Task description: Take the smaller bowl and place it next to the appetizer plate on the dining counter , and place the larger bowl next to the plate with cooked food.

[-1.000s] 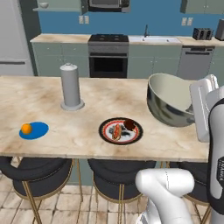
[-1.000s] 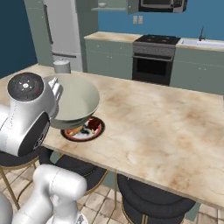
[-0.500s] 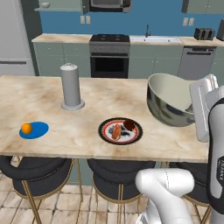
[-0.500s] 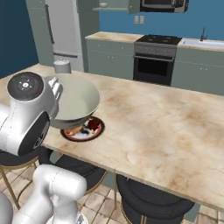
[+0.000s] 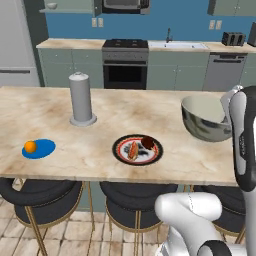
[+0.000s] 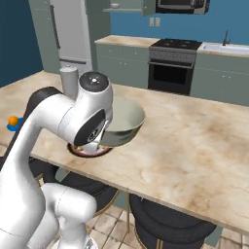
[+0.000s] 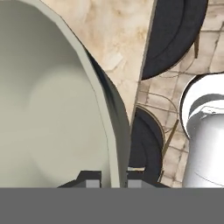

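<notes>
My gripper (image 7: 113, 179) is shut on the rim of the larger bowl (image 5: 205, 117), one finger inside the cream interior and one on the dark outside. The bowl (image 6: 121, 124) hangs low over the right part of the dining counter (image 5: 125, 115), to the right of the plate with cooked food (image 5: 137, 149). I cannot tell whether its foot touches the stone. The blue appetizer plate (image 5: 39, 148) with its orange ball lies at the counter's near left. The smaller bowl is out of view.
A tall grey canister (image 5: 81, 99) stands on the counter behind and between the two plates. Dark round stools (image 5: 45, 200) line the near edge below the counter. Oven, sink and cabinets run along the back wall.
The arm has swung right, carrying the larger bowl a little to the right and lower, closer to the counter top. The plates and canister have stayed put.
</notes>
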Controlling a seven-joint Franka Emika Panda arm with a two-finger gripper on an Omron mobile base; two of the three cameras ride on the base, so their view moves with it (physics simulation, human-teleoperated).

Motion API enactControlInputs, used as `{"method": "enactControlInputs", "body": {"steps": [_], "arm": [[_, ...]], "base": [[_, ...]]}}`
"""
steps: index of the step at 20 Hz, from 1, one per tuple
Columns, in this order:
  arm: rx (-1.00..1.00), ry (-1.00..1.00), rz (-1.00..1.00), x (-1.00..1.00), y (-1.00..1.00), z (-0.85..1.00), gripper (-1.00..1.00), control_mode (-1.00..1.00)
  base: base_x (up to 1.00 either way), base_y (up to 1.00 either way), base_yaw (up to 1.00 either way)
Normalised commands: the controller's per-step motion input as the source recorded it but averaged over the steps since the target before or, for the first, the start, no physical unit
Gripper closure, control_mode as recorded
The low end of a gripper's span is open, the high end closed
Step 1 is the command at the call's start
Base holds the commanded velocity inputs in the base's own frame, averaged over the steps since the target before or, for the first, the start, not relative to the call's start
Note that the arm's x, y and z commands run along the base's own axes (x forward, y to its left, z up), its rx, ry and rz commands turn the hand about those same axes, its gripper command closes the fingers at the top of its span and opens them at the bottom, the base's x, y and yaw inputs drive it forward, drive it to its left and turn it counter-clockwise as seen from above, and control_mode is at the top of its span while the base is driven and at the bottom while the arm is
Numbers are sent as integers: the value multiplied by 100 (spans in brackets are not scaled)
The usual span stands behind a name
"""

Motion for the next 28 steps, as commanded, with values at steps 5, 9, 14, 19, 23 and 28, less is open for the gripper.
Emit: {"method": "enactControlInputs", "body": {"steps": [5,9,14,19,23,28], "arm": [[-2,-38,20,18,-34,-81,100,-100],[-2,-17,21,74,-21,-81,100,-100],[-2,9,11,84,-21,-27,100,-100],[0,0,15,70,-47,-8,100,-100],[0,0,21,73,-46,-21,100,-100],[0,1,19,69,-23,-19,100,-100]], "base": [[0,0,0],[0,0,0],[0,0,0],[0,0,0],[0,0,0],[0,0,0]]}}
